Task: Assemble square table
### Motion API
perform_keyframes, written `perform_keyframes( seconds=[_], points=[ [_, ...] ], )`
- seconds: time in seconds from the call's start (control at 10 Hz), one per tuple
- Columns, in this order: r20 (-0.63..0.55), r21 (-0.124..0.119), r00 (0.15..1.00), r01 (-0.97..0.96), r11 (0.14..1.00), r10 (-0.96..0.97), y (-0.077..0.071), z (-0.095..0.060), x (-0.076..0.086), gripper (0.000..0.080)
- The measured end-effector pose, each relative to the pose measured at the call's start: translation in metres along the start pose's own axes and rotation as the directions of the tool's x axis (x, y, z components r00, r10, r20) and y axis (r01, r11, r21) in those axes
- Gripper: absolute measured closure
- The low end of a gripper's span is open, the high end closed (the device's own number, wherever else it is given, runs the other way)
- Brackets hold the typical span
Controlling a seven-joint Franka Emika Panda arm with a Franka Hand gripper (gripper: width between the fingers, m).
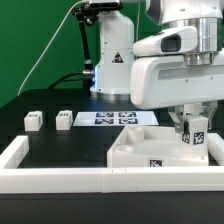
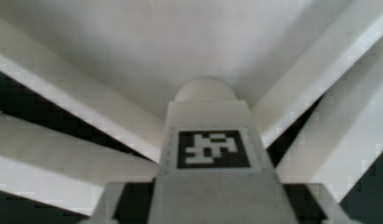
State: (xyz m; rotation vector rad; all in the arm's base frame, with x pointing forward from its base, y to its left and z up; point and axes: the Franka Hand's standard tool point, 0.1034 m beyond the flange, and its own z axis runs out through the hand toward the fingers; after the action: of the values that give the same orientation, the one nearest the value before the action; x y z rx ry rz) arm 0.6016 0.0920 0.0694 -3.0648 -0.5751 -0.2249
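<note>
The white square table top (image 1: pixel 140 150) lies on the black table at the exterior view's right, with a tag on its near edge. My gripper (image 1: pixel 196 122) is shut on a white tagged leg (image 1: pixel 197 133) and holds it upright at the top's near right corner. I cannot tell whether the leg touches the top. In the wrist view the leg (image 2: pixel 214 120) fills the middle with its tag facing the camera, and the white top (image 2: pixel 170 40) lies behind it. Two more loose legs (image 1: pixel 33 120) (image 1: pixel 65 119) lie at the exterior view's left.
The marker board (image 1: pixel 110 118) lies flat behind the table top. A long white border wall (image 1: pixel 60 176) runs along the front and turns up the left side. The arm's white base (image 1: pixel 112 60) stands at the back.
</note>
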Motion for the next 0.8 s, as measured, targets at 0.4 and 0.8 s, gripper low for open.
perform_keyframes(
  seconds=[0.4,0.8],
  points=[
    [-0.011,0.010,0.911,-0.412,0.911,0.412,-0.0015,0.0003,0.0023,0.0509],
    [-0.005,0.024,0.681,-0.732,0.681,0.732,-0.0029,0.0003,0.0032,0.0508]
  ],
)
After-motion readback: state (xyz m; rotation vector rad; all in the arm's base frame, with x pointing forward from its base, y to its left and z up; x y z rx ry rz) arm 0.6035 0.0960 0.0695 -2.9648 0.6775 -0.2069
